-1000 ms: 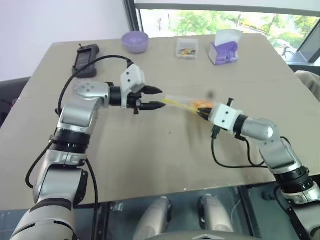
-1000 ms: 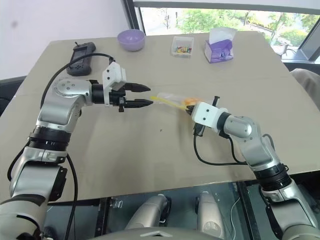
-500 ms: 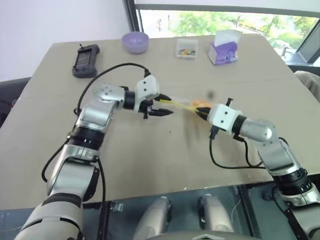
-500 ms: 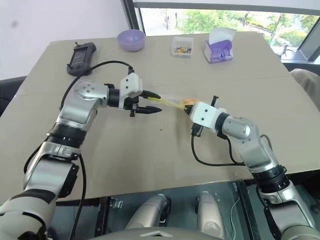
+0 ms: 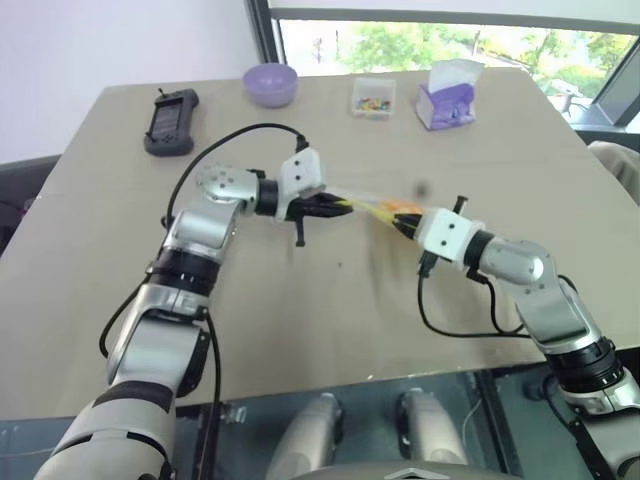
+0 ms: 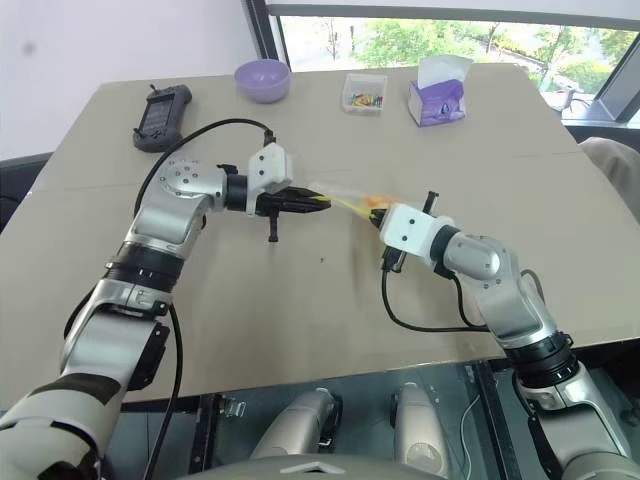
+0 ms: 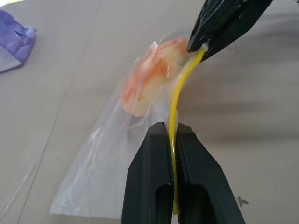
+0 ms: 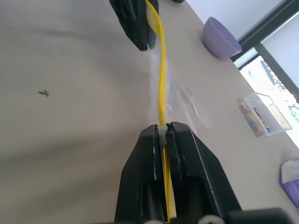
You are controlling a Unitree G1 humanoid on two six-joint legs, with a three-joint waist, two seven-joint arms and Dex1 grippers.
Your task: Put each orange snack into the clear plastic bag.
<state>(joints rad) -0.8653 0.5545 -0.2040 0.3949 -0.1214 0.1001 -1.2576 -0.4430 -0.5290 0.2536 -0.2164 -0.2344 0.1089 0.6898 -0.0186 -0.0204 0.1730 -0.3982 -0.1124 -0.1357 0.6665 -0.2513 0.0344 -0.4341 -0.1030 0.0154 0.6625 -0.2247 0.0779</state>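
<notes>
Presently the left gripper and right gripper each pinch the clear plastic bag's yellow sealing strip, evidently to press it closed over the orange snack.

The clear plastic bag hangs just above the tabletop at mid-frame in the head views, stretched taut by its yellow sealing strip. One round orange snack sits inside it, near the strip.

Head views overlook table; wrist views close.
</notes>
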